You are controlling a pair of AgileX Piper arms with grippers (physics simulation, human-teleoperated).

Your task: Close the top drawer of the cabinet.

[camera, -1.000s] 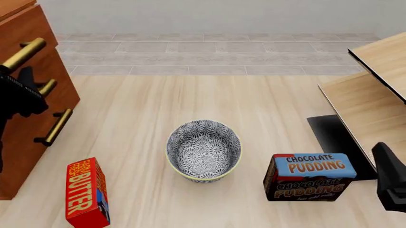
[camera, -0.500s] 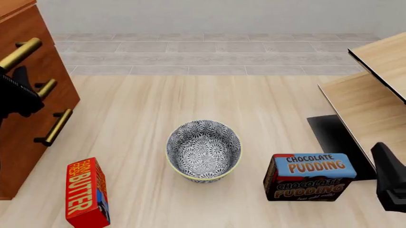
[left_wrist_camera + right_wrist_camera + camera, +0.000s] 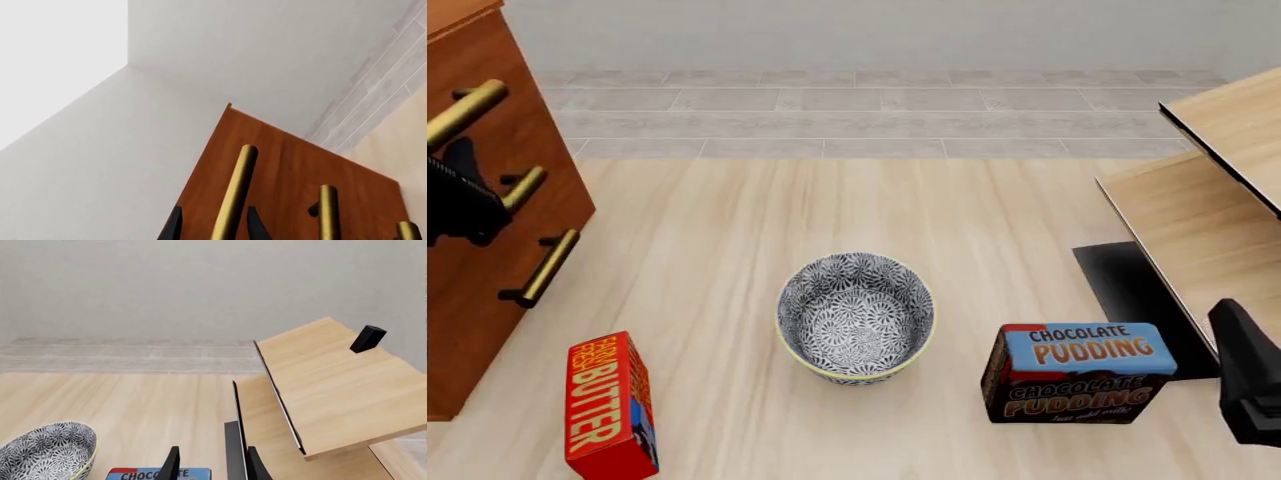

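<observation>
The reddish-brown cabinet (image 3: 474, 310) stands at the left edge of the front view. The top drawer (image 3: 491, 62) carries a brass bar handle (image 3: 465, 113) that slants up to the right. My left gripper (image 3: 457, 195) hovers at the cabinet's front, just below that handle. In the left wrist view the top drawer (image 3: 283, 165) fills the lower middle, and its handle (image 3: 235, 195) runs between the two dark fingertips of my left gripper (image 3: 213, 227), which is open with room either side of the bar. My right gripper (image 3: 1248, 385) is open and holds nothing at the near right.
Two lower brass handles (image 3: 523, 187) (image 3: 542, 267) stick out below. A patterned bowl (image 3: 856, 316) sits mid-table, a red butter box (image 3: 610, 405) near left, a chocolate pudding box (image 3: 1081, 370) near right. Pale black-edged wooden furniture (image 3: 1214, 200) fills the right side.
The top drawer's handle has slid left, toward the cabinet body, and my left gripper has moved left with it. The right arm has stayed still.
</observation>
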